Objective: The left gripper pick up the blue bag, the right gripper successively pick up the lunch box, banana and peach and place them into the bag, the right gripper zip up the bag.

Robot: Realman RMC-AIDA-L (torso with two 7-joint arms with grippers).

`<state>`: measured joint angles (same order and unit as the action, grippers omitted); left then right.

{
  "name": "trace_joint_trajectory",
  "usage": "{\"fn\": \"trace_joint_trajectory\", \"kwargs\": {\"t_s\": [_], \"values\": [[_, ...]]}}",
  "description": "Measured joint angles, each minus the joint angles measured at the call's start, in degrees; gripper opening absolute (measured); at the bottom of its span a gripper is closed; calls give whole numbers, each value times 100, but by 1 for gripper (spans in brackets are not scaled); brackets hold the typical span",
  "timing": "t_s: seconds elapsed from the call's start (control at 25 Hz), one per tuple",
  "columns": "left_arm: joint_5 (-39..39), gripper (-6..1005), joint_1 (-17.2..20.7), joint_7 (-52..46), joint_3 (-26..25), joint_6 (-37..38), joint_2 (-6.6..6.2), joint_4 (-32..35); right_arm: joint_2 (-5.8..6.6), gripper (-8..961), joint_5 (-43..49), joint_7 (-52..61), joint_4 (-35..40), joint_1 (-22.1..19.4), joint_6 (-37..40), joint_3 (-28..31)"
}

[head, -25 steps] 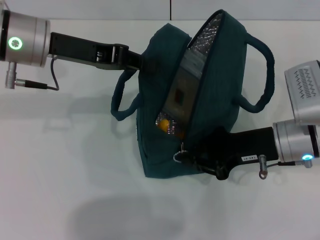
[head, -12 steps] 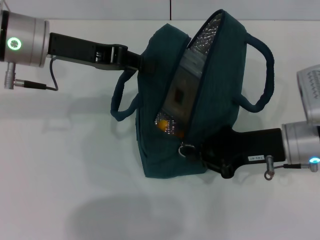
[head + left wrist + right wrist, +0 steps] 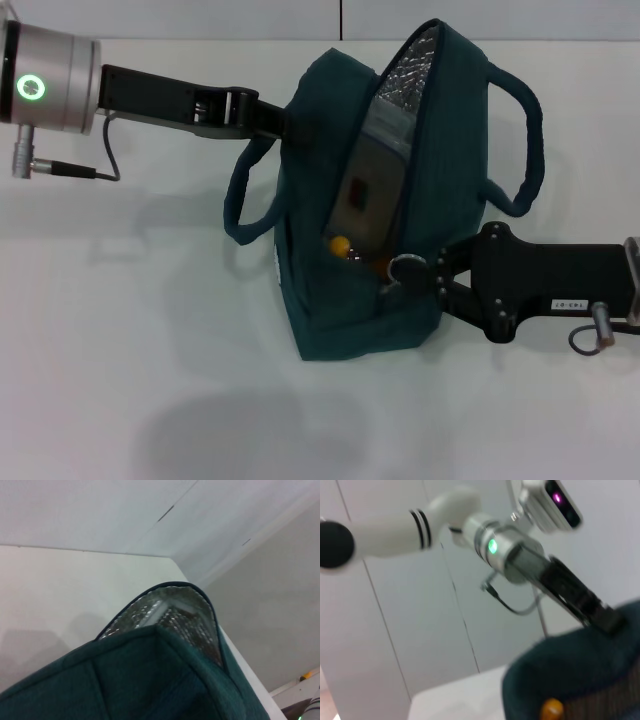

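The blue bag [image 3: 330, 300] stands upright mid-table with its top gaping and silver lining [image 3: 410, 70] showing. My left gripper [image 3: 275, 118] is shut on the bag's far left rim. Inside lies the lunch box [image 3: 365, 190] with its clear lid. Below it a yellow-orange bit of fruit [image 3: 341, 245] peeks out; I cannot tell banana from peach. My right gripper [image 3: 397, 272] is at the near end of the opening, shut on the zipper pull. The left wrist view shows the bag's rim [image 3: 165, 680]; the right wrist view shows the bag [image 3: 580, 675] and the orange fruit [image 3: 551, 709].
The white table [image 3: 150, 350] spreads around the bag. The bag's two loop handles [image 3: 245, 200] [image 3: 525, 130] hang out to either side. A wall runs along the table's far edge [image 3: 200, 20]. My left arm [image 3: 520, 555] crosses the right wrist view.
My right gripper has turned and slid up along the opening from the bag's near lower corner. The right wrist has drawn back to the right. The bag shifted slightly; the left arm stayed put.
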<state>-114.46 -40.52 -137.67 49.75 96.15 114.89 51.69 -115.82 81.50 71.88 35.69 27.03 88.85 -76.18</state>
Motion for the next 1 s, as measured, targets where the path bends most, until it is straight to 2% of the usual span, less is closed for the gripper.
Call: {"fn": "trace_joint_trajectory", "kwargs": {"t_s": [0.28,0.52,0.8,0.92,1.0], "values": [[263,77,-14,181,0,-19,97,-10,-27,18,-197,-316,-34,35,235,-123],[706,77,3,608,-58,-66,123,-164,-27,19,-222,-332,-130,138,245,-175],[910,77,19,1328,-982,-79,82,-851,-9,21,-232,-291,-144,170,298,-160],[995,190,128,1733,-1464,-11,51,-1136,-1,22,-260,-280,-148,180,379,-133],[1213,265,329,2132,-1639,162,42,-1233,13,23,-363,-279,-142,204,443,-129]]}}
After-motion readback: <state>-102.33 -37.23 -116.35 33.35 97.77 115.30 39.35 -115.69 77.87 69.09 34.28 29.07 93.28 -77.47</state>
